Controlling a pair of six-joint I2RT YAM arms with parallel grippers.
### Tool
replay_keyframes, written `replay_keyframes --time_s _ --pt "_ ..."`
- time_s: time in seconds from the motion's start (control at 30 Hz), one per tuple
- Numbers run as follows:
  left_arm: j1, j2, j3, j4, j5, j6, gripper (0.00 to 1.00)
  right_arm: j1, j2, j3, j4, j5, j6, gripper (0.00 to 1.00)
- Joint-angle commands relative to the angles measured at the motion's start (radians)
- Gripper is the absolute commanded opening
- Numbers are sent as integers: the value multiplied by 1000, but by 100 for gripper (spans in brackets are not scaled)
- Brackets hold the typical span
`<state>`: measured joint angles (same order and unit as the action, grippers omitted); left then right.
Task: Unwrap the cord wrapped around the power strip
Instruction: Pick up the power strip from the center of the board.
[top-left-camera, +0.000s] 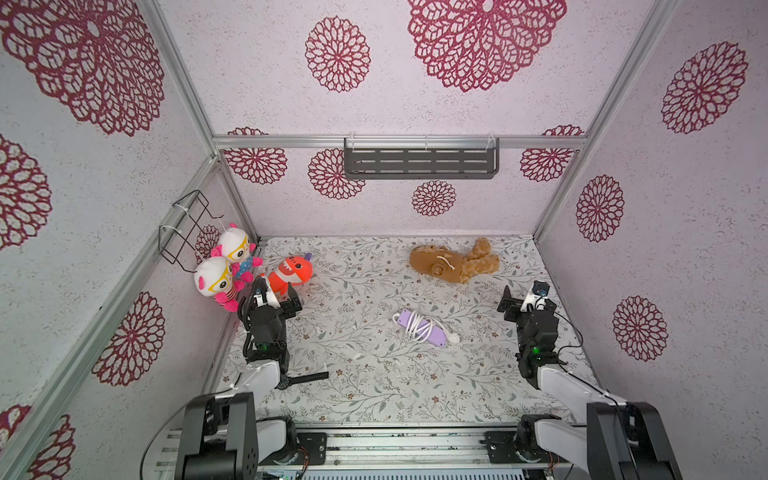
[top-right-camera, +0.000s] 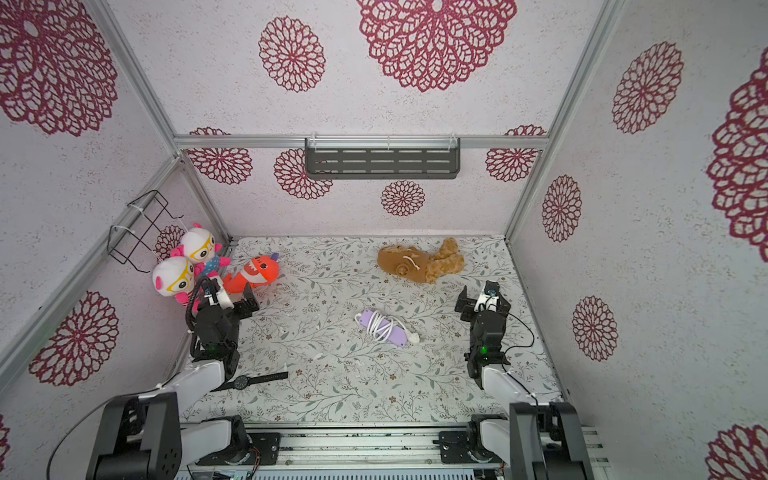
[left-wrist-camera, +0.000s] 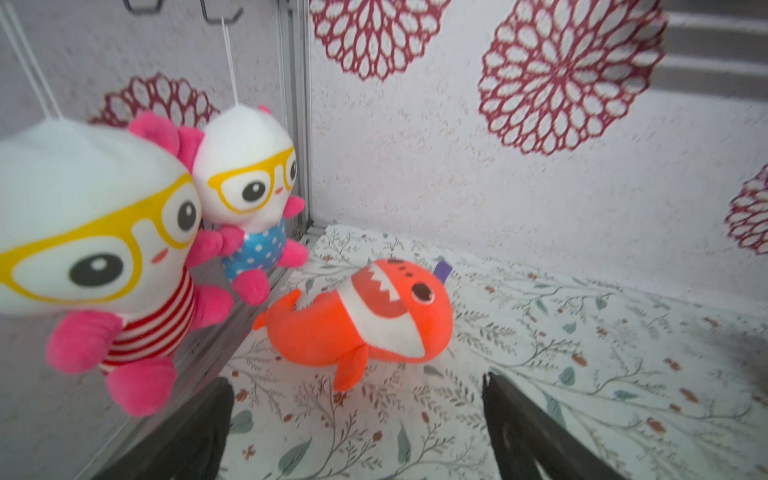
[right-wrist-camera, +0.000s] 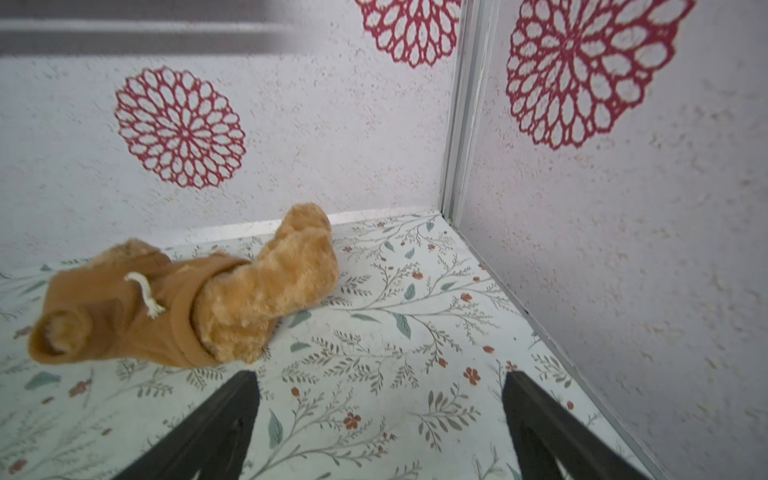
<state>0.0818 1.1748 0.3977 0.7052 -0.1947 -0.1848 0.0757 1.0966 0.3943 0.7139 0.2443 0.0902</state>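
Strip wrapped, both arms standing off; unwrapping not begun.

Top view, near to far: one black wristwatch (top-left-camera: 305, 377) lay at 7 o'clock. One small rounded lavender plastic power strip (top-left-camera: 435, 338) sat at table centre, one thin white cord (top-left-camera: 415, 326) looped round its middle, plug (top-left-camera: 454, 337) just beside its 4 o'clock end. Left gripper (top-left-camera: 292, 304) at 9, right gripper (top-left-camera: 508, 302) at 3: two, jaws wide, empty. Beyond were four plush toys: two white-and-pink dolls (top-left-camera: 220, 282), one orange shark (top-left-camera: 293, 272), one brown bear (top-left-camera: 449, 262). Risk: tugging the plug unpinned would likely drag the light strip and tighten the loops.
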Motion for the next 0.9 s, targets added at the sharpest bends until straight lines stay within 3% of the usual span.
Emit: replay_keyframes --time_s 0.0,0.13,0.33,0.53,0.7,0.87 --pt "-11 -43 81 -170 47 -108 97 44 -35 127 -297 -111 97 94" --pt "-33 -61 191 -333 194 -170 97 132 14 267 -517 -311 22 93" --pt "-144 -116 212 -412 246 -175 97 413 104 448 -857 -217 -271 92" --pt "-197 -157 123 -346 204 -329 97 535 210 445 -914 -234 -509 96" --pt "-198 -214 18 -286 163 -428 97 593 355 474 -932 -203 -571 96" --pt "-198 -280 1 -336 164 -402 97 596 397 479 -887 -254 -583 97"
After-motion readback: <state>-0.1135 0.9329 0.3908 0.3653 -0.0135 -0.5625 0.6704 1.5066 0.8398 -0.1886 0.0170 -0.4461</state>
